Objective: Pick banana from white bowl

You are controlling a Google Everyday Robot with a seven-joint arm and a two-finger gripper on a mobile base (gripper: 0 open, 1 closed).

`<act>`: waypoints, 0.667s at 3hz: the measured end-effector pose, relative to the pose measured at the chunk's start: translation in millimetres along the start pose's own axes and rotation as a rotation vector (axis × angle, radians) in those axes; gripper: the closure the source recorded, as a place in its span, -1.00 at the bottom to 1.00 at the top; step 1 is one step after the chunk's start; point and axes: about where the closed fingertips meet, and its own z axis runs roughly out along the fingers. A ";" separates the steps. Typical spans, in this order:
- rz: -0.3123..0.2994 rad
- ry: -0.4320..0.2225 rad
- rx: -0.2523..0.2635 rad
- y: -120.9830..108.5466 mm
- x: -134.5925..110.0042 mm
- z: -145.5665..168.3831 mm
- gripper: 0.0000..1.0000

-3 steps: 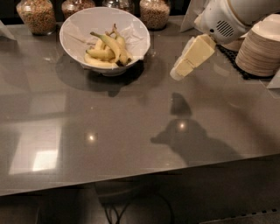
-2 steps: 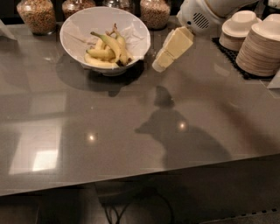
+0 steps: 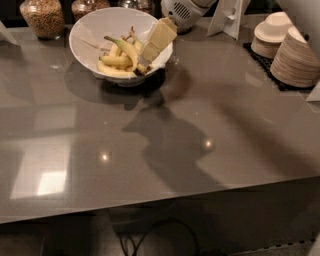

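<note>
we look down on a glossy grey countertop [image 3: 150,150] that mirrors two small lamps and a bright window patch near its front left; below its front edge the floor is dark, with cables [image 3: 150,239] looping there. along the back edge we count at least three glass jars of grain, one [image 3: 44,17] at the far left, one [image 3: 87,7] beside it and one partly hidden further along. on the right sit two stacks of paper tableware, a tall stack of plates [image 3: 296,62] and a lower stack of small bowls [image 3: 272,31], both on a black mat [image 3: 260,59]. one white bowl [image 3: 90,30] stands at back centre-left, and in it we count at least three bananas piled together; the banana [image 3: 126,48], the long curved one with the dark tip, lies across the top of the pile. the gripper [image 3: 144,59] hangs at a slant over the bowl's right side, its cream tip right at the pile beside that banana; we cannot tell whether it is wide, narrow or holding anything. the whole front half of the counter lies open, and the bowl is well apart from the stacks on the right.
</note>
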 end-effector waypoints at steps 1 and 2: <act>0.002 -0.019 -0.043 -4.9 -35.1 38.8 -1.00; 0.002 -0.018 -0.043 -5.0 -35.1 39.1 -1.00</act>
